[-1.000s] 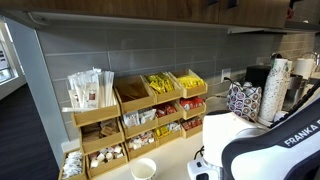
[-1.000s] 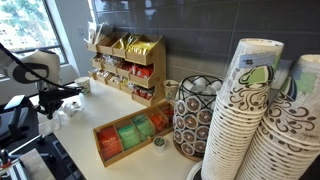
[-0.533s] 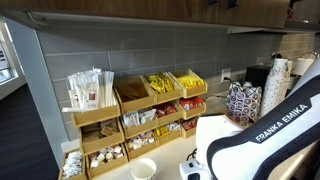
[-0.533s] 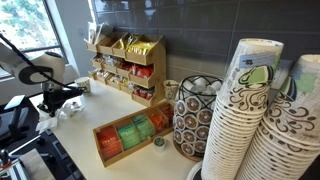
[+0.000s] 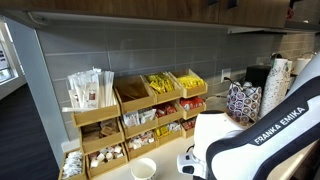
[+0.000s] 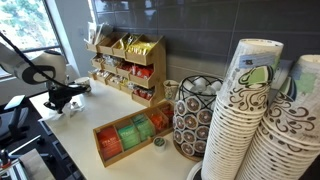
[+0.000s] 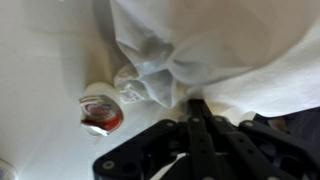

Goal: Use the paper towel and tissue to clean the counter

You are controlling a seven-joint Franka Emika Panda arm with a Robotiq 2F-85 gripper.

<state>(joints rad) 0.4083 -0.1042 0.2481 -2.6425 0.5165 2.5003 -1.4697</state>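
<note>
Claw (image 7: 196, 108): black, both fingers drawn together, tips clamped on a crumpled white paper towel (image 7: 210, 45). The towel lies bunched on the smooth pale off-white surface (image 7: 40, 60). Small round red-and-white sealed cup (image 7: 101, 114): resting on the surface, just beside the towel's lower fold. In an exterior view, the claw sits low over the surface, near the wooden tiered racks (image 6: 125, 62).

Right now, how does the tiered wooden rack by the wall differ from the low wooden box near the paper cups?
The tiered wooden rack rises in stepped levels against the wall; the low wooden box lies flat on the counter, one level only. The rack shows yellow and red packets; the box shows green and orange ones. Both are wooden with divided compartments.
</note>
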